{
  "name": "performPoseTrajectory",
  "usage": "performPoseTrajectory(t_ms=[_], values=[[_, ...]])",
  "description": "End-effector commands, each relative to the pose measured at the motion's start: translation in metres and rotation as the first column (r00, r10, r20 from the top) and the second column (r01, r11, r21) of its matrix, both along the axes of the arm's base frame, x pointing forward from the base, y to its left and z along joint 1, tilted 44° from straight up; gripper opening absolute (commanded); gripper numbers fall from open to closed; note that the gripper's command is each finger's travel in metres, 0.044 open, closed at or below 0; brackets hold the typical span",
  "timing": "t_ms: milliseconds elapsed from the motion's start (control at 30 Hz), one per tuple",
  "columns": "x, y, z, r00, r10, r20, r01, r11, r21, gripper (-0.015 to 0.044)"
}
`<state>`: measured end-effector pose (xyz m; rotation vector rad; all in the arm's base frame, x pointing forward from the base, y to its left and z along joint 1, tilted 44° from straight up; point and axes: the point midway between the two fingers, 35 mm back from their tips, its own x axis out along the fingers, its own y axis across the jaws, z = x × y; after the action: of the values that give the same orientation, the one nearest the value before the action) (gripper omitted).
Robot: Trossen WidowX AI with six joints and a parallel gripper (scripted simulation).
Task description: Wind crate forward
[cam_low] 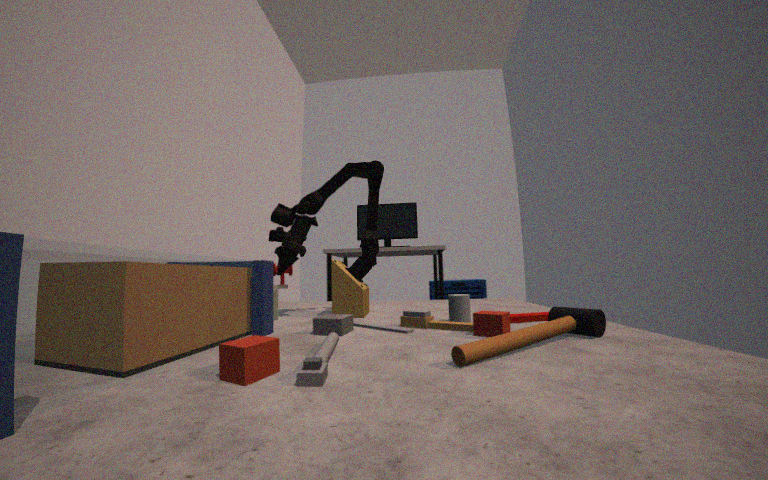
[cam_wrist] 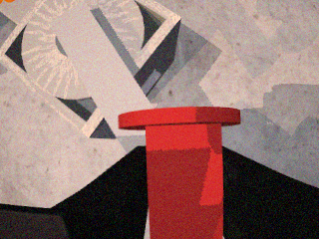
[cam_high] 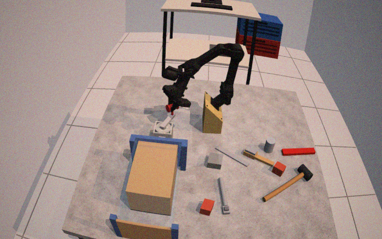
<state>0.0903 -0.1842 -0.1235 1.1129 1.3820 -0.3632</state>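
Computer monitor (cam_low: 387,221) on desk (cam_high: 211,9) (cam_low: 339,249); blue crate (cam_high: 270,27) (cam_low: 457,289) stacked on red crate (cam_high: 263,46).

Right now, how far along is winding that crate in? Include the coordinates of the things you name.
The winch handle's arm (cam_high: 168,121) (cam_wrist: 100,65) is already on the winch (cam_high: 155,132) (cam_wrist: 171,20). The gripper (cam_high: 172,109) (cam_wrist: 177,155) grips its red knob (cam_high: 168,107) (cam_wrist: 184,174), apparently mid-winding. Crate contact with the blue frame (cam_high: 183,155) (cam_low: 262,297) isn't clear; finishing any winding, letting go and moving away remain.
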Motion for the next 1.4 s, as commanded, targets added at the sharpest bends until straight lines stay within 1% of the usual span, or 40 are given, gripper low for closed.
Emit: performPoseTrajectory(t_ms=[0, 133, 200, 767, 933, 1100, 1267, 1367], values=[[-0.001, -0.009, -0.009, 1.000, 0.015, -0.004, -0.015, 1.000, -0.018, 0.0000], [-0.002, -0.014, -0.013, 1.000, 0.015, -0.004, -0.015, 1.000, -0.018, 0.0000], [-0.002, -0.006, -0.005, 1.000, 0.001, -0.001, -0.001, 1.000, 0.003, 0.0000], [-0.002, -0.006, -0.005, 1.000, 0.001, -0.003, -0.001, 1.000, -0.001, 0.0440], [-0.001, -0.017, 0.004, 1.000, 0.001, -0.003, -0.001, 1.000, 0.000, 0.0440], [0.001, -0.048, 0.042, 1.000, 0.002, -0.005, -0.002, 1.000, 0.001, 0.0440], [0.001, -0.049, 0.044, 1.000, 0.002, -0.005, -0.002, 1.000, 0.001, 0.0440], [-0.002, -0.052, 0.058, 1.000, 0.002, -0.006, -0.002, 1.000, 0.002, 0.0440]])
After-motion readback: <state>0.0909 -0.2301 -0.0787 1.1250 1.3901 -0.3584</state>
